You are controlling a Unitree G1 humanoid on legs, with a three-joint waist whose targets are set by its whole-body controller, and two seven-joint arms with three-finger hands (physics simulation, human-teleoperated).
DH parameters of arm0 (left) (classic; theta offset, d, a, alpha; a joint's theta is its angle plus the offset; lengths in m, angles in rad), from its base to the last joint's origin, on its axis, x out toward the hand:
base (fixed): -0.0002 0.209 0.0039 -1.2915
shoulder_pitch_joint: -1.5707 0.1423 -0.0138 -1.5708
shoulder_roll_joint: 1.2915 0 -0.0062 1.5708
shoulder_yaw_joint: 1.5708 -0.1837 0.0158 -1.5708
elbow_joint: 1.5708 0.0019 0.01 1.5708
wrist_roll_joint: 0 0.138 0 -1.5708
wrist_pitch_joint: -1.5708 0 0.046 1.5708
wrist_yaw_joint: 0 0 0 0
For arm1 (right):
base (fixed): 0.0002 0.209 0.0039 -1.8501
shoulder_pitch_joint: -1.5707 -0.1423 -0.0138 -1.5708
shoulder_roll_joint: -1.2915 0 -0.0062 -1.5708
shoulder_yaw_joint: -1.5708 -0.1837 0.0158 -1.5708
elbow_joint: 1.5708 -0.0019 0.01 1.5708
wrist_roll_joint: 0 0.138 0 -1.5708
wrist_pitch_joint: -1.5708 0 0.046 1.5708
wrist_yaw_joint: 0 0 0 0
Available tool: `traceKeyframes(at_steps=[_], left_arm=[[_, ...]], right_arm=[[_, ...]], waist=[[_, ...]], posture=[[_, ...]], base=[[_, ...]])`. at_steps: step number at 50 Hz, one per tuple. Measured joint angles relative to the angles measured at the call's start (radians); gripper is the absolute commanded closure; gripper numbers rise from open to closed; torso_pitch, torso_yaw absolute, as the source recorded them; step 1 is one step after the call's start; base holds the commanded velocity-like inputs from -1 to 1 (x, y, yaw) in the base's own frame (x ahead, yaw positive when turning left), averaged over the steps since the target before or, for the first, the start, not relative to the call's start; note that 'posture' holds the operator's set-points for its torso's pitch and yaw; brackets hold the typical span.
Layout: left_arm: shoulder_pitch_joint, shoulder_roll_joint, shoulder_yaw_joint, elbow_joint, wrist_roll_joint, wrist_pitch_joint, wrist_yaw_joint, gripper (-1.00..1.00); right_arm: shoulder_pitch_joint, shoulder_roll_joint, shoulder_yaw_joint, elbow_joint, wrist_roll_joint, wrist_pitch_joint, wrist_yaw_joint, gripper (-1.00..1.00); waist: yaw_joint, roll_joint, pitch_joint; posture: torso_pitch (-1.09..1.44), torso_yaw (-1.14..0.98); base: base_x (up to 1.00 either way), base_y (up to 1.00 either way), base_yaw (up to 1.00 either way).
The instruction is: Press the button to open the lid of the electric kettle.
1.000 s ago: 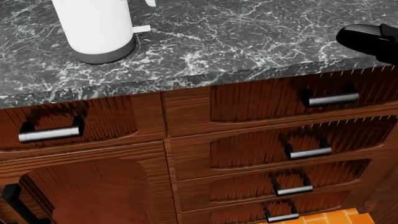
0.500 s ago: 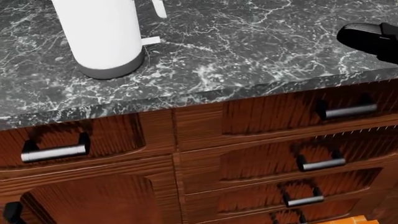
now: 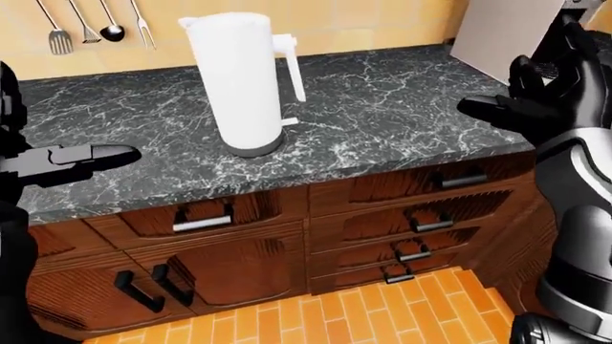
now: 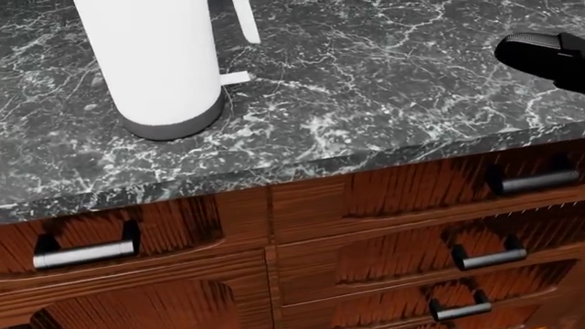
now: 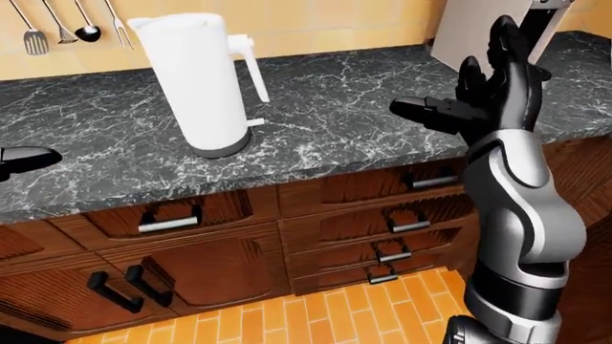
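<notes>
A: How is the electric kettle (image 3: 243, 80) judged to handle, standing left on the counter (image 3: 382, 107)?

B: Tall, smooth, probably tippy; a light press near the lid by the handle (image 3: 290, 64) is advised. The button itself cannot be made out.

A: And the hands?

B: The right hand (image 5: 481, 100) is held open, well apart; the left hand (image 3: 72, 158) is partly cut off, but can be seen to be open too.

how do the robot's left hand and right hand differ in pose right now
The black left hand is upright at the left edge of the left-eye view, thumb pointing sideways toward the tall white electric kettle. The black right hand is raised upright, fingers spread and pointing up, above the dark marble counter. The left shows little arm; the right's silver forearm is plain. Both are open, empty and clear of the kettle.
</notes>
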State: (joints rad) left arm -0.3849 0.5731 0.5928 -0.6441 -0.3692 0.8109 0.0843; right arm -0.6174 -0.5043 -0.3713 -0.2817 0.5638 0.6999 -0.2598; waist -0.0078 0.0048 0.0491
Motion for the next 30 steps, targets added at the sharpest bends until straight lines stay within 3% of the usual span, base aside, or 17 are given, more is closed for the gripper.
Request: traceKeyframes(at_steps=[2, 4, 7, 10, 15, 17, 19, 22, 27, 30], left_arm=[[0.000, 0.003, 0.005, -0.008, 0.000, -0.006, 0.002, -1.00], [-0.001, 0.007, 0.008, -0.011, -0.001, -0.008, 0.003, -1.00], [0.011, 0.002, 0.015, 0.007, 0.004, -0.007, 0.009, -1.00], [0.010, 0.003, 0.013, 0.014, 0.007, 0.006, 0.012, -1.00], [0.004, 0.009, 0.015, -0.003, 0.003, 0.000, 0.011, -1.00], [0.000, 0.012, 0.015, -0.003, 0.002, -0.001, 0.011, -1.00], [0.003, 0.002, 0.007, -0.010, -0.001, -0.001, 0.010, -1.00], [0.006, 0.002, -0.006, -0.005, -0.012, 0.011, 0.004, -1.00], [0.001, 0.007, 0.005, -0.012, -0.009, 0.001, 0.007, -1.00], [-0.001, 0.010, 0.004, -0.015, -0.008, -0.005, 0.008, -1.00]], right_arm=[[0.000, -0.001, -0.002, -0.007, 0.002, -0.005, 0.001, -1.00], [-0.003, -0.002, -0.001, -0.008, 0.003, -0.007, 0.002, -1.00], [0.009, 0.015, 0.020, -0.004, 0.008, -0.004, 0.006, -1.00], [0.012, 0.014, 0.027, 0.007, 0.014, 0.009, 0.010, -1.00], [0.000, 0.005, 0.010, -0.014, 0.010, -0.003, 0.006, -1.00], [-0.003, 0.004, 0.010, -0.019, 0.009, -0.009, 0.006, -1.00], [0.001, 0.000, 0.001, -0.015, 0.008, -0.009, 0.005, -1.00], [0.013, 0.001, -0.008, 0.002, 0.006, 0.003, -0.005, -1.00], [0.006, 0.001, 0.000, -0.011, 0.004, -0.005, -0.001, -1.00], [0.004, 0.001, 0.001, -0.012, 0.004, -0.007, 0.002, -1.00]], waist=[[-0.004, 0.030, 0.003], [-0.006, 0.075, -0.005], [0.012, 0.062, 0.003], [0.014, 0.045, -0.003], [0.015, -0.014, -0.001], [0.017, -0.050, -0.005], [0.002, -0.034, 0.001], [-0.004, -0.038, -0.003], [-0.002, 0.015, 0.004], [-0.006, 0.075, -0.003]], posture=[[0.00, 0.00], [0.00, 0.00], [0.00, 0.00], [0.00, 0.00], [0.00, 0.00], [0.00, 0.00], [0.00, 0.00], [0.00, 0.00], [0.00, 0.00], [0.00, 0.00]], base=[[0.11, 0.10, 0.00], [0.10, 0.10, 0.00], [0.11, 0.10, 0.00], [0.11, 0.09, 0.00], [0.10, 0.10, 0.00], [0.10, 0.10, 0.00], [0.11, 0.10, 0.00], [0.11, 0.10, 0.00], [0.11, 0.09, 0.00], [0.11, 0.09, 0.00]])
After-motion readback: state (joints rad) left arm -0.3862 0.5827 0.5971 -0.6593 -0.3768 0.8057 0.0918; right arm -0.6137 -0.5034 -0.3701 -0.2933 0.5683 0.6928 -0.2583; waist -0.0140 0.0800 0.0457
